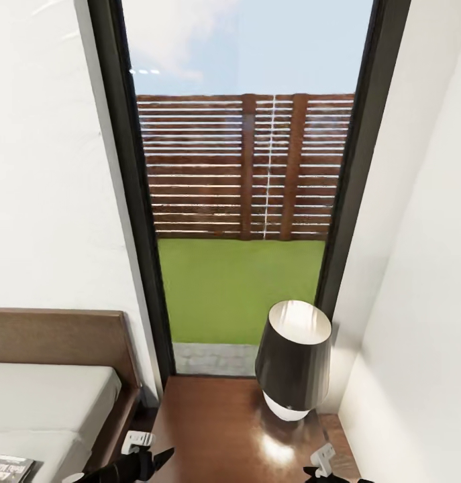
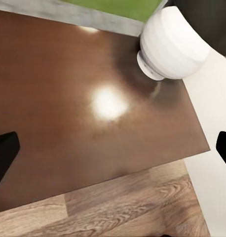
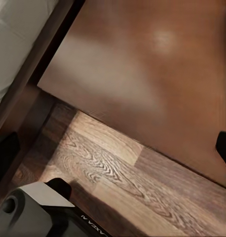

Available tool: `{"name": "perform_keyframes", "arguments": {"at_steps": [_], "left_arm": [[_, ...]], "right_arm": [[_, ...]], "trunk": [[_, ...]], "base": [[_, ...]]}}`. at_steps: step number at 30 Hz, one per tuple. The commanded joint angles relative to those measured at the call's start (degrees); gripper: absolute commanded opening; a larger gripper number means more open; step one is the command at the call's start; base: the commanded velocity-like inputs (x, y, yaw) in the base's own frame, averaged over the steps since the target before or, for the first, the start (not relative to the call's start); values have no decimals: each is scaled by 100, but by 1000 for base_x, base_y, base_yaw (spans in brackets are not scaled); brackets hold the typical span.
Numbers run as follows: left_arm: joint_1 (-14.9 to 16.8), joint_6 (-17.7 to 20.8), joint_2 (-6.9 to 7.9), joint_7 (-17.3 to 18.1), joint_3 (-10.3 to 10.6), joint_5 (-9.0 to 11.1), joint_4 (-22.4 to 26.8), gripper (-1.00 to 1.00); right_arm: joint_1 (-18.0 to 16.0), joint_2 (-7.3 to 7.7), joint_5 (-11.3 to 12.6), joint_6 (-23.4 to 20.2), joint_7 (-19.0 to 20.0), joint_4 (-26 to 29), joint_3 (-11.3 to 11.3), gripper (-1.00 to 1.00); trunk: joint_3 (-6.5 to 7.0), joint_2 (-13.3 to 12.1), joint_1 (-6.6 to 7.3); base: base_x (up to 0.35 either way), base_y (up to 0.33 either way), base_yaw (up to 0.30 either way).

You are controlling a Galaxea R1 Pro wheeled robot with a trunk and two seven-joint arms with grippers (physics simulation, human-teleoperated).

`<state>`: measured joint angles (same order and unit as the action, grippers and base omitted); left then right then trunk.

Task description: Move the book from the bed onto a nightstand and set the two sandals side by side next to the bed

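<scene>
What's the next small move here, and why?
Probably turn left toward the bed and reach the left hand for the book. The book lies on the mattress at the head view's lower-left corner, ungrasped, while both hands hover open over the nightstand beside the lamp, holding nothing.

Table lamp [image 1: 294,359] with dark tapered shade and rounded white base [image 2: 169,44], standing toward the back right corner of a glossy wooden top. Behind the glass: grass [image 1: 240,288], a grey paved strip [image 1: 213,359], slatted fence [image 1: 247,168], and pale sky [image 1: 257,47].
</scene>
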<state>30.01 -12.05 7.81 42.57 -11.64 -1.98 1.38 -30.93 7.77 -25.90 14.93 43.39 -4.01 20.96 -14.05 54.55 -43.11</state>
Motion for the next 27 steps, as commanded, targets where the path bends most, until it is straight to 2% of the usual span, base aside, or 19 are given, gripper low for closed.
{"name": "perform_keyframes", "arguments": {"at_steps": [1, 17, 27], "left_arm": [[5, -25, 1, 14, -23, -21, -7, 100], [5, -25, 1, 15, -23, -21, -7, 100], [5, -25, 1, 14, -23, -21, -7, 100]], "right_arm": [[-9, 5, -55, 38, -2, -21, 48, 100], [-9, 5, -55, 43, 3, -21, 57, 100], [-9, 5, -55, 43, 3, -21, 58, 100]], "trunk": [[-8, 6, -2], [-8, 6, -2], [-8, 6, -2]], "base": [[96, 0, 0], [11, 0, 6], [0, 0, 250]]}}
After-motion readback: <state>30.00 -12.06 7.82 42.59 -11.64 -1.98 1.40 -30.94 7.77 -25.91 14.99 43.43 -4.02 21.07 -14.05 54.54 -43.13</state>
